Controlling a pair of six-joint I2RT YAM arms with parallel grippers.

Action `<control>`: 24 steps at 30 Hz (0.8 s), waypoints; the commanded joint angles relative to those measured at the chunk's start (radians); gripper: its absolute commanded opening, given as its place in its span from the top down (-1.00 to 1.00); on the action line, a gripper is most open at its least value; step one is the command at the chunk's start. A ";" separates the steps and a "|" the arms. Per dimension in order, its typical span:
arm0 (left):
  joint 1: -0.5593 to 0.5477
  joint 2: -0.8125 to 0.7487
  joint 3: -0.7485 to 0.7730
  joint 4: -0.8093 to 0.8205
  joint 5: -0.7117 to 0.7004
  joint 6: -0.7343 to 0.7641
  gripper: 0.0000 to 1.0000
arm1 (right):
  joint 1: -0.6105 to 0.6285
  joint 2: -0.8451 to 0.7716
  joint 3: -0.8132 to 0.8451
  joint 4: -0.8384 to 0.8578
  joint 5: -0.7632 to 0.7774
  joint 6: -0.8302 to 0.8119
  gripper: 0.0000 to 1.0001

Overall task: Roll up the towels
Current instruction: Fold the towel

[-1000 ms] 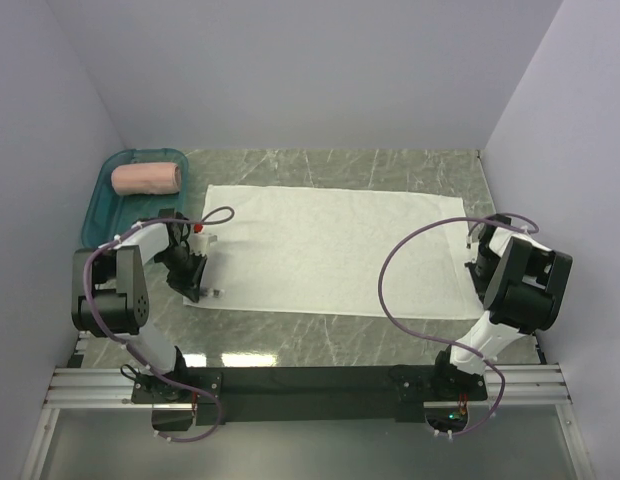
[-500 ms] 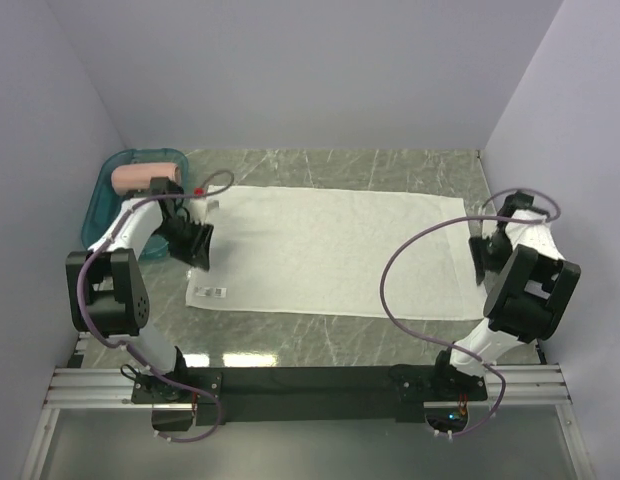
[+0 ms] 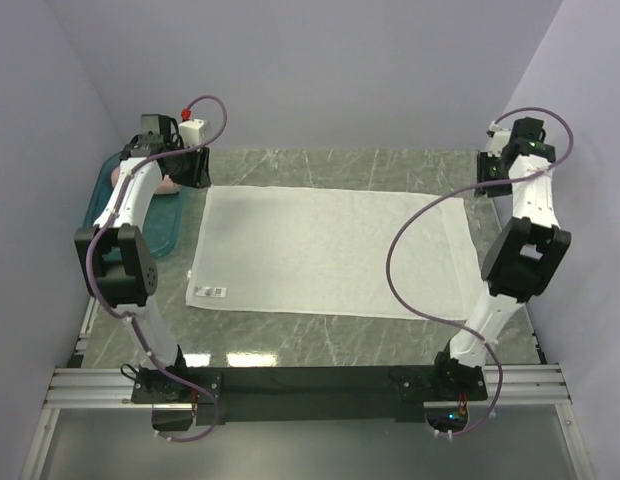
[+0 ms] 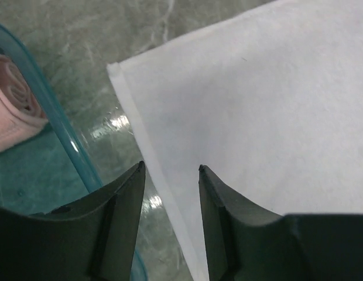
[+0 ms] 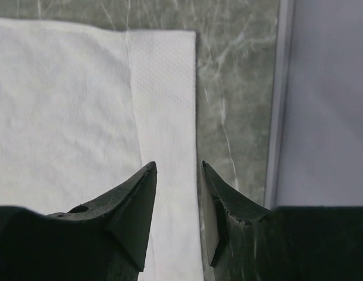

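The large white towel (image 3: 330, 250) lies flat on the marble table, its small printed label (image 3: 210, 292) at the near left corner. My left gripper (image 3: 198, 172) hangs open above the towel's far left corner; in the left wrist view its jaws (image 4: 170, 168) straddle the towel's left hem (image 4: 134, 129) with nothing between them. My right gripper (image 3: 487, 172) is open over the far right corner, its jaws (image 5: 178, 165) above the right hem (image 5: 164, 99), also empty. The salmon-pink towel (image 4: 12, 105) lies rolled in the tray, mostly hidden by the left arm in the top view.
The teal plastic tray (image 3: 160, 235) stands at the far left, its rim (image 4: 64, 140) close beside the white towel's left edge. Lavender walls close in the table; the right wall (image 5: 328, 99) rises a short way from the right gripper.
Both arms have swung from the towel's near side to its far corners. Both sets of jaws have opened. The white towel still lies flat.
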 commanded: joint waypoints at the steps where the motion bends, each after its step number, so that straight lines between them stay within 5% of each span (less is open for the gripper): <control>1: -0.011 0.075 0.113 0.099 -0.045 -0.033 0.05 | 0.024 0.099 0.095 0.085 0.050 0.077 0.14; 8: -0.010 0.189 0.241 0.065 -0.051 -0.060 0.03 | 0.036 0.340 0.312 0.062 0.047 0.115 0.14; 17: -0.011 0.194 0.189 0.064 -0.046 -0.060 0.03 | 0.053 0.481 0.347 0.129 0.087 0.129 0.27; 24: -0.011 0.214 0.175 0.052 -0.054 -0.045 0.03 | 0.067 0.533 0.367 0.162 0.141 0.138 0.15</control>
